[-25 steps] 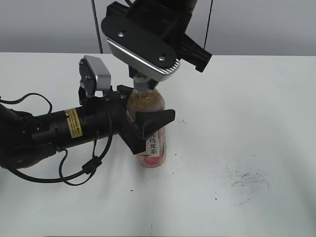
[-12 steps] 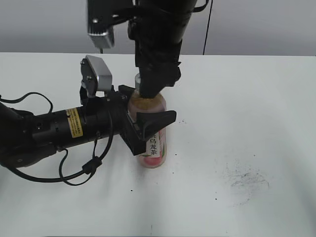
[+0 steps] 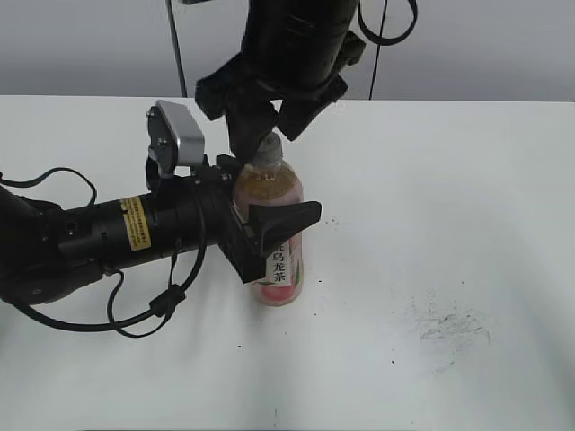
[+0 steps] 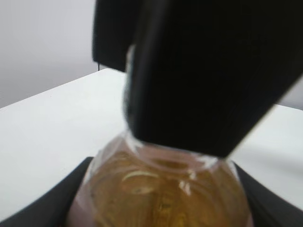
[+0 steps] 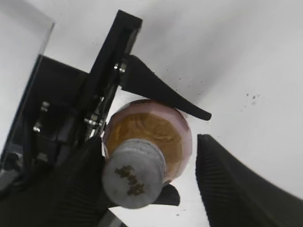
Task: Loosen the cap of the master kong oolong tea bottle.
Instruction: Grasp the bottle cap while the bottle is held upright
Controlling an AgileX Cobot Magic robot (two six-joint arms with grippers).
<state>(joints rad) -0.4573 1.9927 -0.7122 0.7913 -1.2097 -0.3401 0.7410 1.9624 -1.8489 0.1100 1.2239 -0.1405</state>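
Left gripper (image 3: 269, 235) clamps the bottle (image 3: 278, 235); your right gripper (image 5: 156, 177) stands apart astride the cap (image 5: 134, 180): close, then twist.

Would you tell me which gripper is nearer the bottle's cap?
Right. The right gripper straddles the cap from above; the left gripper clasps the oolong tea bottle lower, around its body.

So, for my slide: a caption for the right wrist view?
Right hand open around the grey cap; left hand holds the tea bottle on the table.
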